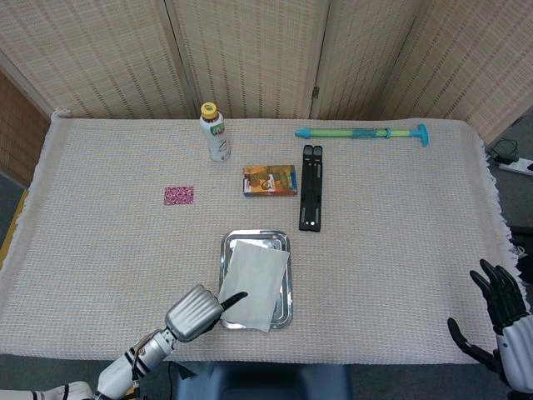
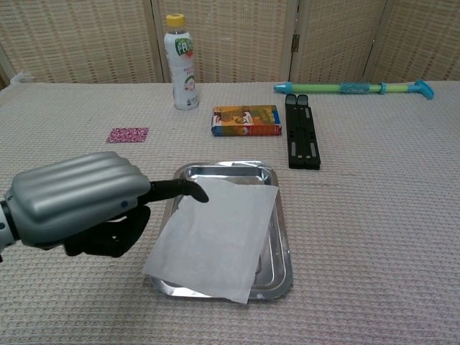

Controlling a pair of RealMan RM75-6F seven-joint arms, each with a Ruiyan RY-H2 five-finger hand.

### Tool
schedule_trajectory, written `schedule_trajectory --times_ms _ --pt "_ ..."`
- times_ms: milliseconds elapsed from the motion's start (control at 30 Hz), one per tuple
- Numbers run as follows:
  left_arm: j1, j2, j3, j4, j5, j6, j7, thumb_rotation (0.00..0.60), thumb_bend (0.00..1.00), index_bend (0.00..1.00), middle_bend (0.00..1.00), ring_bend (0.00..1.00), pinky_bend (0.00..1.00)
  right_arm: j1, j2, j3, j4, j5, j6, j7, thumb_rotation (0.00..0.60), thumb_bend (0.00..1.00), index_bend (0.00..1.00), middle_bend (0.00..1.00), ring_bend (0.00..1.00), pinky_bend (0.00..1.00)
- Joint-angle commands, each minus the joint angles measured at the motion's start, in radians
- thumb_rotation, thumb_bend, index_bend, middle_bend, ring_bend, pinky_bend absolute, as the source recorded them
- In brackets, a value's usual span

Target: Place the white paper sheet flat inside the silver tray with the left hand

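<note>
The white paper sheet (image 1: 253, 283) (image 2: 219, 236) lies on the silver tray (image 1: 256, 241) (image 2: 228, 169), turned at a slight angle so its near-left corner juts past the tray's rim. My left hand (image 1: 195, 310) (image 2: 75, 201) hovers just left of the tray, its back toward the cameras, holding nothing. One dark finger points toward the sheet's far-left corner; whether it touches the paper I cannot tell. My right hand (image 1: 501, 327) is at the table's near right corner, fingers spread, far from the tray.
Behind the tray lie a colourful box (image 1: 270, 180) (image 2: 246, 120) and a black folded stand (image 1: 311, 198) (image 2: 302, 139). A bottle (image 1: 215, 132) (image 2: 181, 62) stands at the back, a green-blue toy stick (image 1: 361, 132) (image 2: 353, 88) to the right. A small pink patch (image 1: 179, 195) (image 2: 128, 134) lies left.
</note>
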Motion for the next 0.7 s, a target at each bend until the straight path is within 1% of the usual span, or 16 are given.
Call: schedule_trajectory --times_ms 33,133,300,500,700 --pt "-0.023 0.034 0.048 0.011 -0.008 -0.108 -0.145 0.6 1.0 0.24 1.0 1.0 1.0 0.001 0.0 0.001 0.0 0.003 -0.001 0.0 0.6 0.43 0.0 0.0 0.0 0.0" --pt "-0.032 0.021 0.053 0.032 -0.015 -0.143 -0.152 0.6 1.0 0.25 1.0 1.0 1.0 0.002 -0.001 0.002 0.001 0.006 -0.002 0.003 0.6 0.43 0.0 0.0 0.0 0.0" --pt "-0.041 -0.014 0.042 0.063 -0.014 -0.165 -0.166 0.6 1.0 0.26 1.0 1.0 1.0 0.002 0.0 0.004 0.001 0.008 0.001 0.004 0.6 0.43 0.0 0.0 0.0 0.0" --pt "-0.048 -0.038 0.025 0.089 0.005 -0.156 -0.19 0.6 1.0 0.25 1.0 1.0 1.0 0.004 0.0 0.007 0.002 0.016 -0.003 0.004 0.6 0.43 0.0 0.0 0.0 0.0" --pt "-0.054 -0.058 0.027 0.113 0.005 -0.174 -0.196 0.6 1.0 0.25 1.0 1.0 1.0 0.004 0.002 0.008 0.0 0.018 -0.002 0.007 0.6 0.43 0.0 0.0 0.0 0.0"
